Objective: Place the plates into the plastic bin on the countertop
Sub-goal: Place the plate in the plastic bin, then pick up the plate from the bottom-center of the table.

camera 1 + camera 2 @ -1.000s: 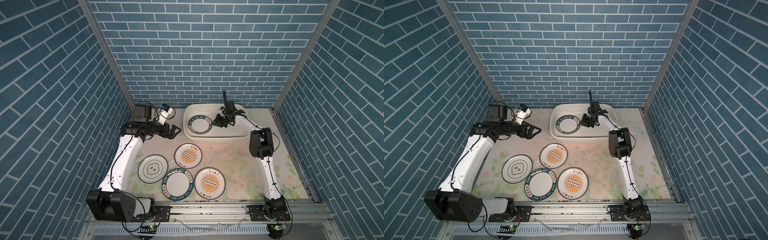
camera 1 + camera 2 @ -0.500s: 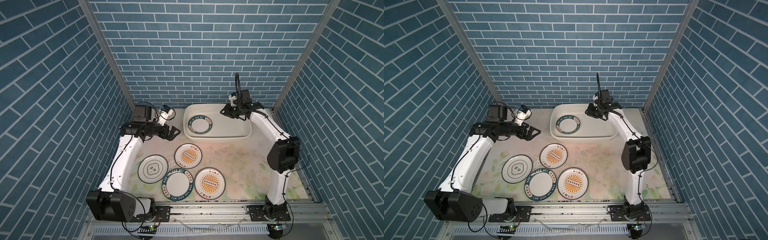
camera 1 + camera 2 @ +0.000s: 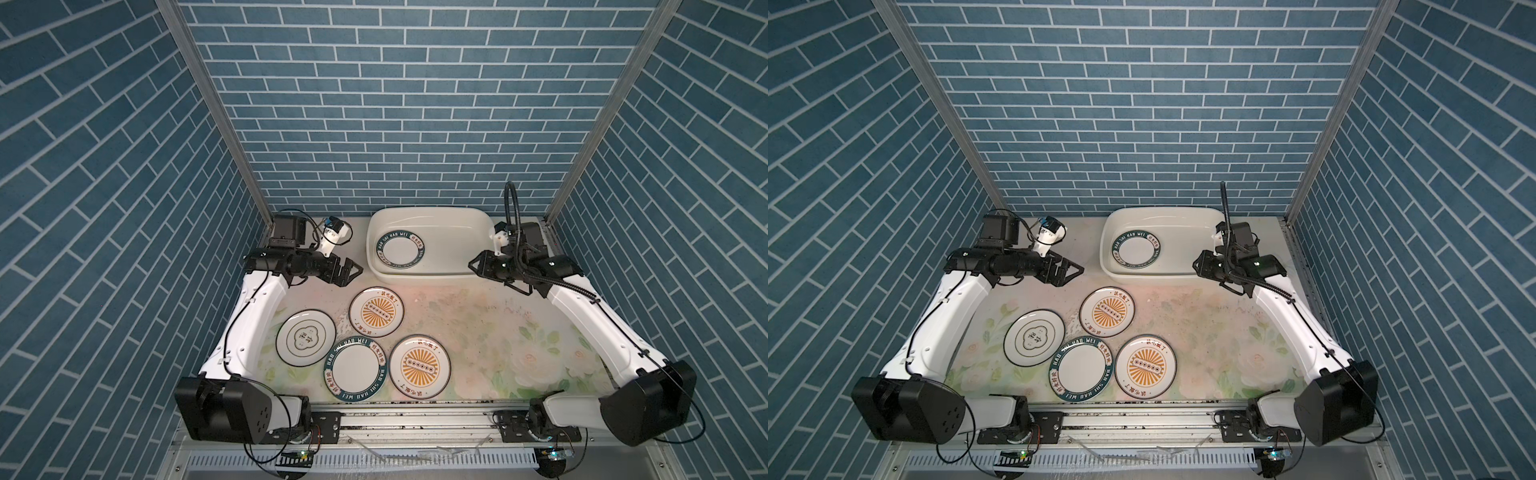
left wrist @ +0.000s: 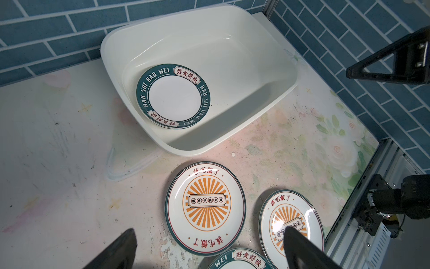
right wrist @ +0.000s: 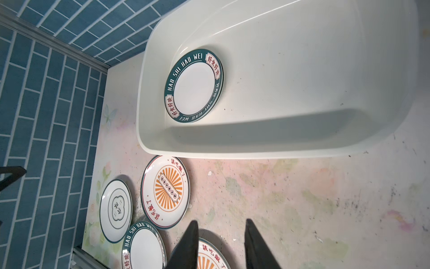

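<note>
Between the jaws of the right gripper (image 5: 221, 221) we see a sunburst plate (image 5: 214, 256) cropped by the frame edge. A finger (image 4: 302, 251) of the right gripper hides part of it too. Just outside the right jaws, a teal plate (image 5: 144, 249) is also cropped. How many plates lie in the bin (image 4: 232, 58) under its top plate (image 4: 174, 95), we cannot tell.

Both top views: mounted high over the front edge of the countertop (image 3: 478, 316), looking down toward the back brick wall (image 3: 395, 124), covering the whole scene. Wrist views: near, oblique, from opposite side edges; both share the plastic bin (image 4: 232, 58) and adjacent sunburst plate (image 5: 165, 191).
</note>
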You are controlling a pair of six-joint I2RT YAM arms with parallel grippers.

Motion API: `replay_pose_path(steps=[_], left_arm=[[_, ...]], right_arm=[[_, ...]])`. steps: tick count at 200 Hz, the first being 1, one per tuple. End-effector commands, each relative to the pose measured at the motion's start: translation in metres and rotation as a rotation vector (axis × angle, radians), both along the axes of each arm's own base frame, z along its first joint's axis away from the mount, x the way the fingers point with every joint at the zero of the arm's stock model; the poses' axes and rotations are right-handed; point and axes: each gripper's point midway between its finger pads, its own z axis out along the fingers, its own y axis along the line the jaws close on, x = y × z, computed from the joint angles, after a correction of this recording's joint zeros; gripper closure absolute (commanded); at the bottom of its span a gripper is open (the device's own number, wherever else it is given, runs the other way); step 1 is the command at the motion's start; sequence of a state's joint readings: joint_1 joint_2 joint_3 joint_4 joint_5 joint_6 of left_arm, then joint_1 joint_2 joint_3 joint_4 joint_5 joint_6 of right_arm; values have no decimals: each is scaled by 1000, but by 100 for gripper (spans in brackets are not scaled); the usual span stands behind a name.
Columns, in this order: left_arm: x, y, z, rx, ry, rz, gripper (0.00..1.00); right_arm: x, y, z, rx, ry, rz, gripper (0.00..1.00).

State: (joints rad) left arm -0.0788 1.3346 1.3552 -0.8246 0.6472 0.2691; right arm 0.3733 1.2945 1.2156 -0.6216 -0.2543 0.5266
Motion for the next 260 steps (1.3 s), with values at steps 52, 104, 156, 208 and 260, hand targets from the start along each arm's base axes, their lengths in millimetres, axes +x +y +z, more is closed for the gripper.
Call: replay_pose_path(steps=[52,104,156,208,260], left_arm=[[-5,10,-3,64,-32,20,0],[4,13,-13,65,-11,60,0],[6,8,-12,33,16,51,0],[1,8,-17,41,43,37,0],[-2,4,-23,18,90,26,0]], right_arm=[[-51,-26,-18,9,-15,-58,60],[-70,-37,-27,-33,19,-58,56],[-98,-36,-40,-39,136,-5,57],[-138,-40,-39,18,220,1,58],[-165,-30,-75,98,372,31,58]])
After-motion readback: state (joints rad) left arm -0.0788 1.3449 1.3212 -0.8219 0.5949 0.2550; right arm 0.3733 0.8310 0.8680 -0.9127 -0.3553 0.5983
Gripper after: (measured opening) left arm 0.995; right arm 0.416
